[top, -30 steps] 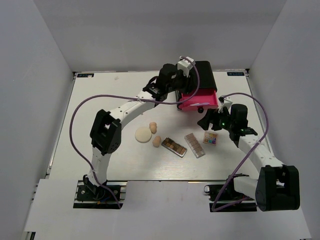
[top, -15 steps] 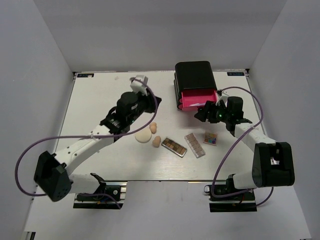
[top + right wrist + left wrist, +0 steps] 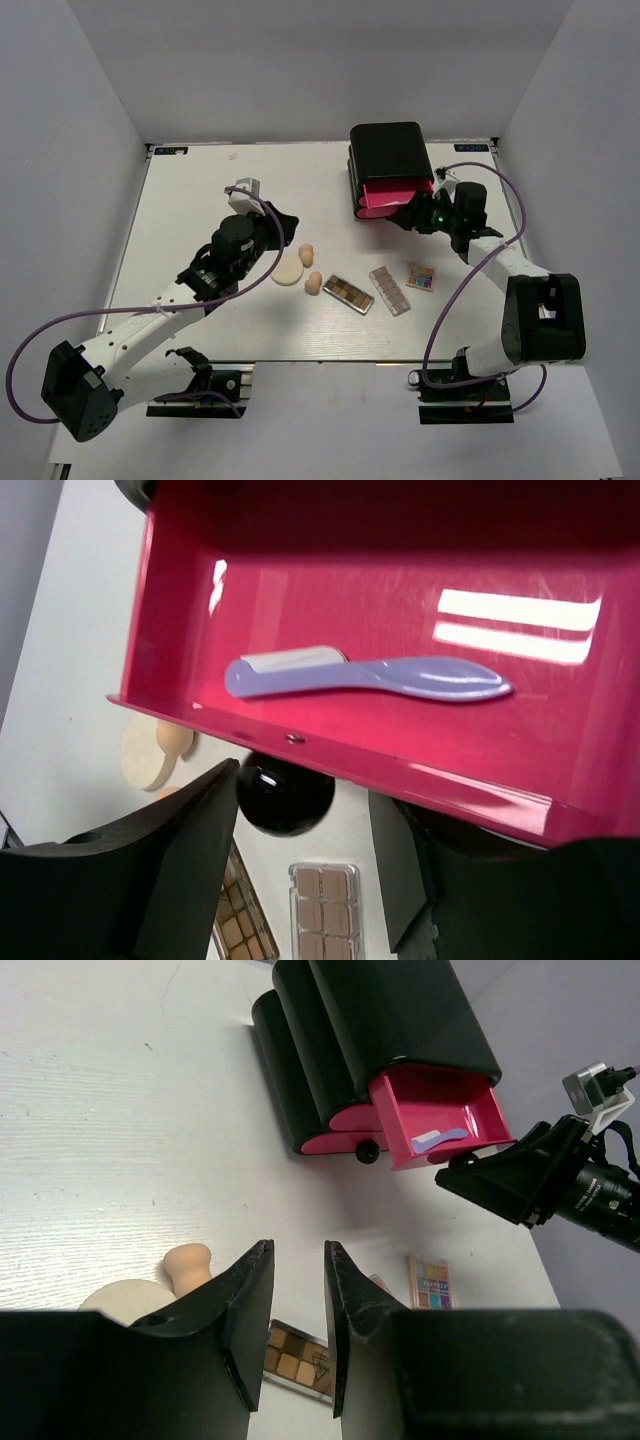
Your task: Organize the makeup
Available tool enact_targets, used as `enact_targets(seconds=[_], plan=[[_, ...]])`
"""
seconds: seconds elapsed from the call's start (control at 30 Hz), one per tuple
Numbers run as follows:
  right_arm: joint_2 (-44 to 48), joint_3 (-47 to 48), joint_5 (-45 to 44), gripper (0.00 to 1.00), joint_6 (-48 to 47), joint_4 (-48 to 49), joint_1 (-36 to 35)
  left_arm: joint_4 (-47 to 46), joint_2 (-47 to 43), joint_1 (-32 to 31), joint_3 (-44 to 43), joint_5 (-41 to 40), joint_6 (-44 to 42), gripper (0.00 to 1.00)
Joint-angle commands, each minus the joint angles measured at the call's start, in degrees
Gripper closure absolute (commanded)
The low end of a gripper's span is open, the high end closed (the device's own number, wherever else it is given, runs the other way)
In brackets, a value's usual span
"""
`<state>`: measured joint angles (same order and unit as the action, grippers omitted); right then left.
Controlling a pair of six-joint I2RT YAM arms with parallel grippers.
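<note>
We are looking down at a white tabletop [image 3: 190, 200]. The left claw [image 3: 298, 1265] is hovering over its middle, and its two black fingers [image 3: 245, 1310] are standing a narrow gap apart with nothing between them. Just in front of that claw a round cream puff [image 3: 288, 271] is lying flat. Two beige egg-shaped sponges [image 3: 306, 254] are sitting near the puff's right edge, and the nearer sponge [image 3: 313, 283] is close to a brown rectangular palette [image 3: 348, 294]. That palette, a clear pinkish palette [image 3: 389, 290] and a small square multicolour palette [image 3: 421, 276] are lying in a row toward the right. At the far right a black box [image 3: 388, 155] is standing with its pink drawer [image 3: 350, 590] open, and a thin lavender stick [image 3: 365, 675] is lying flat inside that drawer. The right claw [image 3: 410, 216] is sitting at the drawer's front. Its fingers are spread on either side of the round black knob [image 3: 285, 792], and we are not seeing them clamped on it.
</note>
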<state>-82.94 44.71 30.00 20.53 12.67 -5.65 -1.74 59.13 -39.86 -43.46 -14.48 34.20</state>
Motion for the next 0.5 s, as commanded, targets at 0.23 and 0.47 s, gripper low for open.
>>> enact_targets(seconds=[0.23,0.47], plan=[[-3.46,5.39,-0.65,0.47,-0.14,7.19,-0.06,-0.72,0.80,0.04,0.57,-0.81,1.84,0.63],[-6.09,7.14,-0.64,0.49,1.35,11.06,-0.24,-1.43,1.33,0.04,0.92,-0.55,2.45,0.63]])
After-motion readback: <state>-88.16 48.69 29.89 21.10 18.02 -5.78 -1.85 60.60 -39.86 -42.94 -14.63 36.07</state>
